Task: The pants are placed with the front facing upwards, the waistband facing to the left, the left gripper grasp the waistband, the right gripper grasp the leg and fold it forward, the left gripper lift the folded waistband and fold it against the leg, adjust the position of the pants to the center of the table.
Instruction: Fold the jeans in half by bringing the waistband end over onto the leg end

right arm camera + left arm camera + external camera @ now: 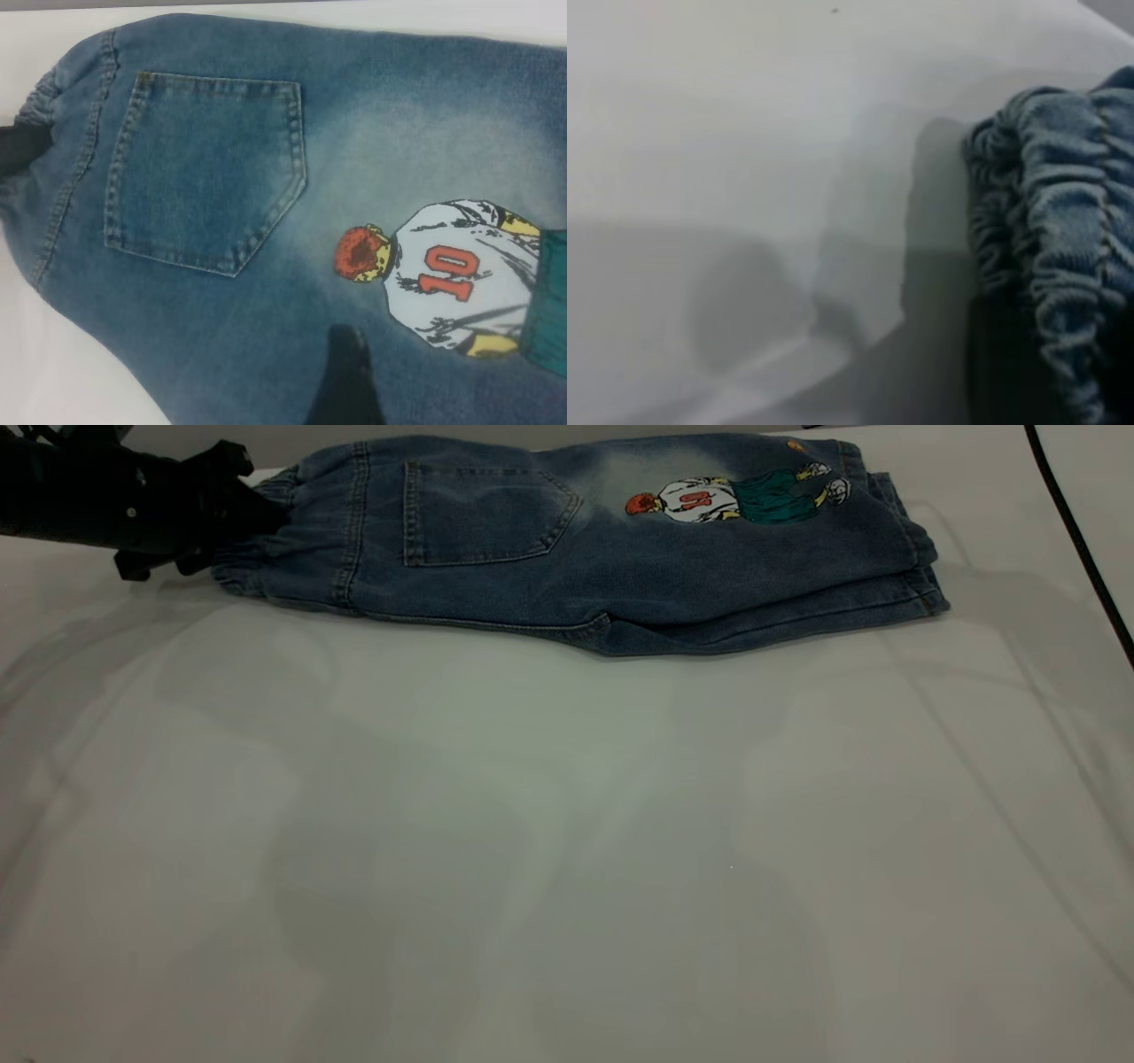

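The table [567, 850] is seen as a large plain white surface, bare over its near half. The pants [576, 558] are laid folded lengthwise along the far edge of the table, with the leg ends stacked toward the far right corner and a back patch pocket [483, 514] and the cartoon-figure print [735, 498] facing up. The waistband [257, 540] is turned toward the far left corner, its ruched elastic bunched where it is met by the left gripper [213, 522], which is closed on the gathered denim at that end. Only a dark fingertip [345, 381] of the right gripper is caught in the right wrist view, over the denim just beside the print; whether its fingers are apart or together cannot be told
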